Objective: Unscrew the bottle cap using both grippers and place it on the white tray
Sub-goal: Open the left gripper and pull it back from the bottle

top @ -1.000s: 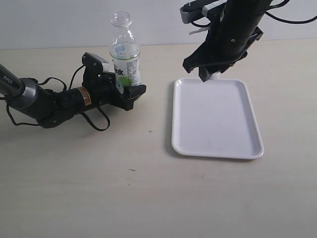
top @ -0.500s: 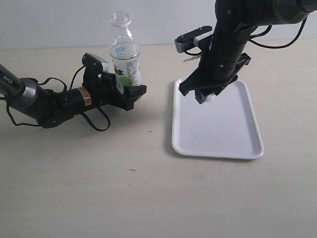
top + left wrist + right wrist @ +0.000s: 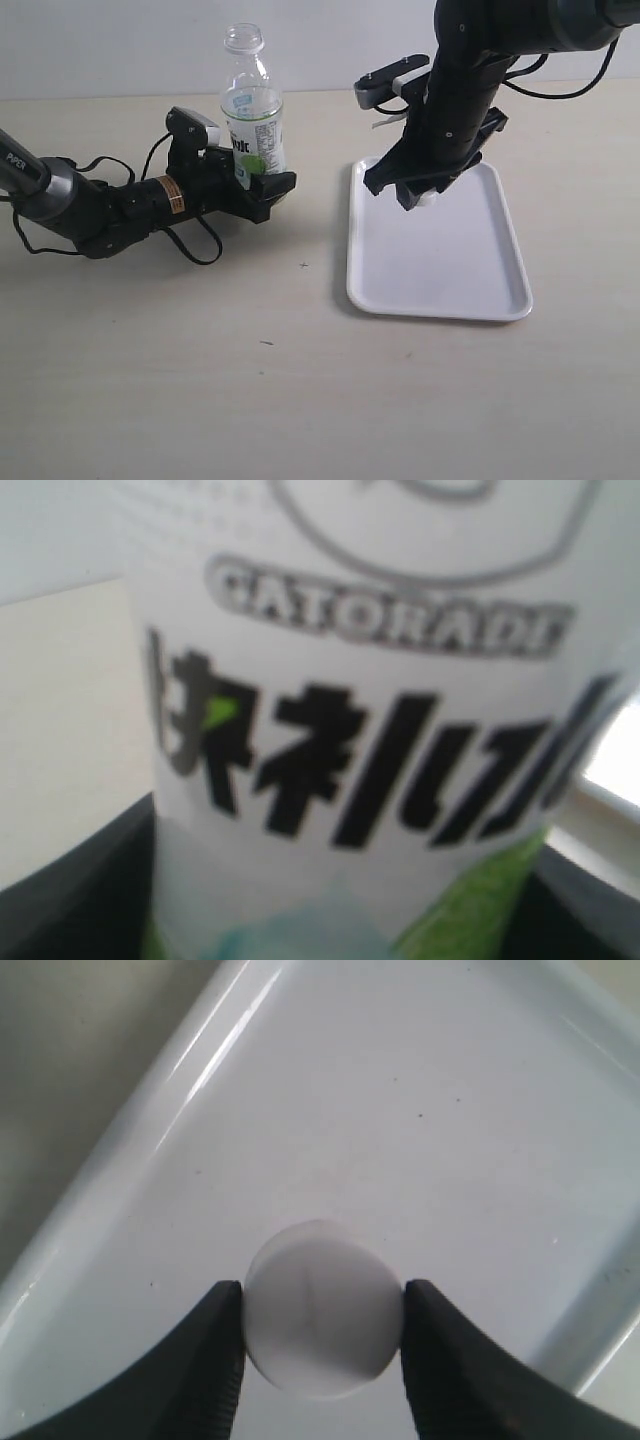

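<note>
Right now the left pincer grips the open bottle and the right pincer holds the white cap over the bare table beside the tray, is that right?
Not quite. The right pincer holds the cap over the tray, not the bare table; the right wrist view shows the tray's white floor all around it. The left pincer does grip the open bottle.

My left pincer [image 3: 256,187] grips the open-necked clear bottle [image 3: 253,118], upright on the table [image 3: 200,380]. My right pincer [image 3: 420,196] hangs low over the far end of the white tray [image 3: 440,270], the bottle cap [image 3: 431,198] barely showing at its tips.
</note>
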### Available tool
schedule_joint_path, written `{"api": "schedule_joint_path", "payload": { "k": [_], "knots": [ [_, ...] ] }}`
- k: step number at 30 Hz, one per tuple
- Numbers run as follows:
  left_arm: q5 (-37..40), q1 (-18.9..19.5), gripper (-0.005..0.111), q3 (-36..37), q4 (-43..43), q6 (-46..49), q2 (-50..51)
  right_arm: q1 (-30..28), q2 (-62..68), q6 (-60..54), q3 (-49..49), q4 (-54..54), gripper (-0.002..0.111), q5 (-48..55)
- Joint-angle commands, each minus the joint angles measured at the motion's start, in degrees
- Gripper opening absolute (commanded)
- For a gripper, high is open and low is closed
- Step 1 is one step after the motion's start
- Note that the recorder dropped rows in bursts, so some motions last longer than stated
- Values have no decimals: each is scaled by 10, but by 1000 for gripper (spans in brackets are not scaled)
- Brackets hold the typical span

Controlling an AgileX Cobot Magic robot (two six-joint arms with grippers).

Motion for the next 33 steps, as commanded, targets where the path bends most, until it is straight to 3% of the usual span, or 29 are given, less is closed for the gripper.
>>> {"api": "schedule_joint_path", "payload": {
  "k": [1,4,9,16,24,33],
  "knots": [
    [-15,-2,66,0,-8,-4,-3,-3,-2,-4,1,-4,0,-5],
    [-15,-2,80,0,-8,-4,-3,-3,-2,-4,1,-4,0,-5],
    [-15,-2,89,0,4,1,-4,-3,-2,-14,1,-4,0,-4],
    [-11,0,91,0,24,14,-10,-3,-2,-16,1,-7,0,-4],
    [25,27,90,11,41,-4,-24,-3,-2,-14,1,-18,0,-5],
    [23,26,90,20,78,-12,-27,-3,-2,-14,1,-19,0,-9]
  ]
}}
